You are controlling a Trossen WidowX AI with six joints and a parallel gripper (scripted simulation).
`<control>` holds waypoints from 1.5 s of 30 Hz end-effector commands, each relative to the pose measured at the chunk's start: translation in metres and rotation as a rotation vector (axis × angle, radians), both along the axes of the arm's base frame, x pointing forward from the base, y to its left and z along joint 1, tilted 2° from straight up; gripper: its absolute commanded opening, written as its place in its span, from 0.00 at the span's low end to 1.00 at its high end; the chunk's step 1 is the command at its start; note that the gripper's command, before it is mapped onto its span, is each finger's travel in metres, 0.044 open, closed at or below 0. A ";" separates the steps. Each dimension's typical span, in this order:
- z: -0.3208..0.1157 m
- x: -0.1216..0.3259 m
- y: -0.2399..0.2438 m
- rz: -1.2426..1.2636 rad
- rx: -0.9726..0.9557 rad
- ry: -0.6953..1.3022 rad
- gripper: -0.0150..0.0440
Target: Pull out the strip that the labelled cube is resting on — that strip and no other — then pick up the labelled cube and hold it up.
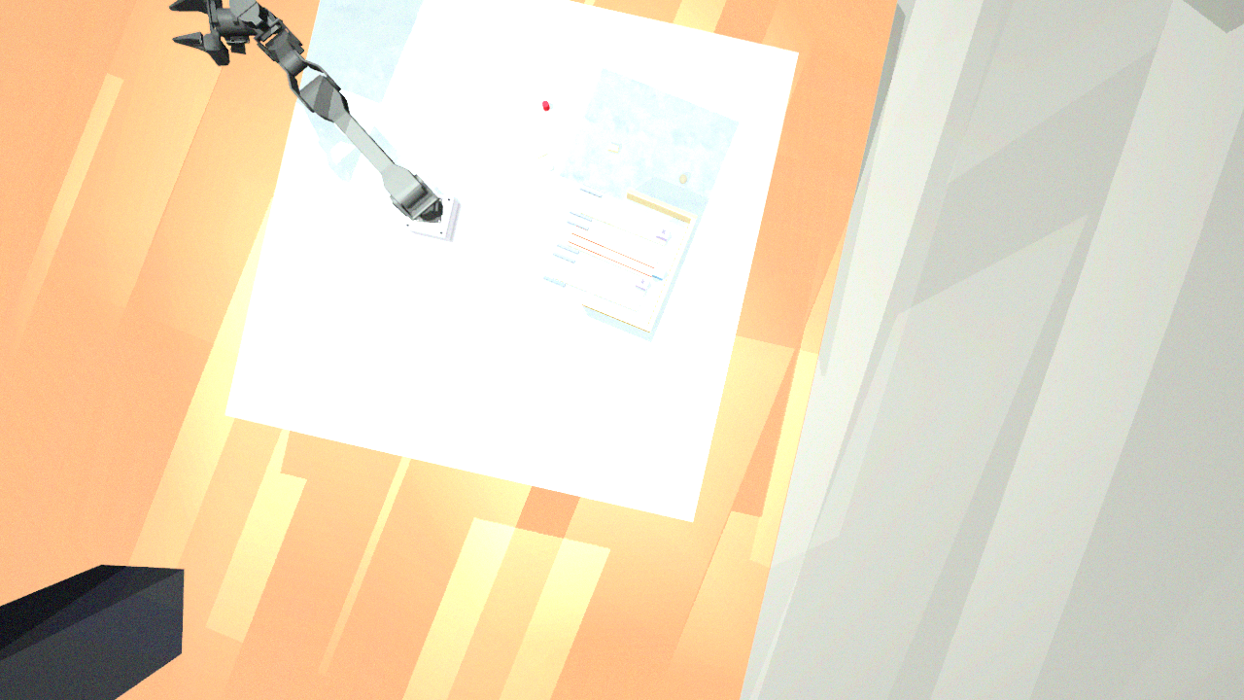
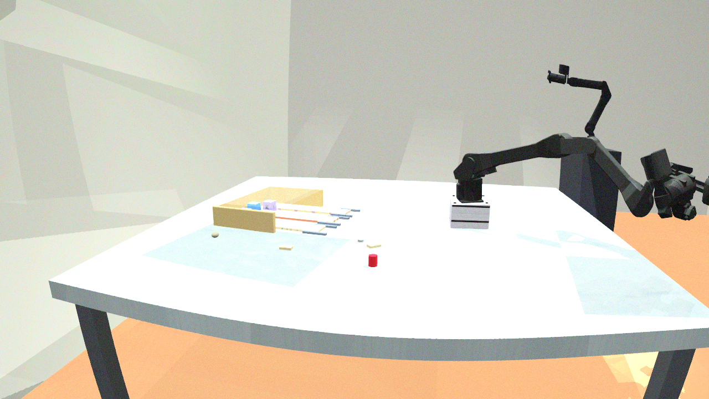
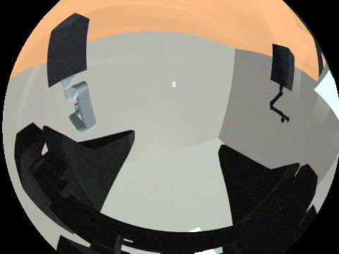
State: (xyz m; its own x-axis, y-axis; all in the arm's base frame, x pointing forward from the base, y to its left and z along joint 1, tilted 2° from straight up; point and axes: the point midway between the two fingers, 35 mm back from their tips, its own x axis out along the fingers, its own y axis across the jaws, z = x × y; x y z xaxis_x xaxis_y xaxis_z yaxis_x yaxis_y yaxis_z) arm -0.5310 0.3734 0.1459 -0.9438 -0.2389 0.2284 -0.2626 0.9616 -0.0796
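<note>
Claw spread wide, I am judging the thin strips stiff, likely best pinched by their blue-grey end tabs.

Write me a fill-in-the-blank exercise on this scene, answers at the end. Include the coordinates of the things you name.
The small cylinder (image 1: 545, 106) (image 2: 373, 260) on the table (image 1: 391, 348) (image 2: 421, 307) is coloured ____.
The pincer (image 1: 175, 22) (image 3: 178, 143) is ____, its fingers wide apart.
The arm (image 1: 364, 143) (image 2: 525, 150) stands on a base block (image 1: 449, 227) (image 2: 469, 221) whose colour is mostly ____.

Missing words: red; open; white
</note>
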 end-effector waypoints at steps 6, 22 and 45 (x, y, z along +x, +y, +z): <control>0.022 0.050 0.064 -0.131 -0.172 -0.035 0.93; 0.084 0.283 0.211 -0.577 -0.780 0.044 0.93; 0.130 0.690 0.166 -1.085 -1.582 0.839 0.93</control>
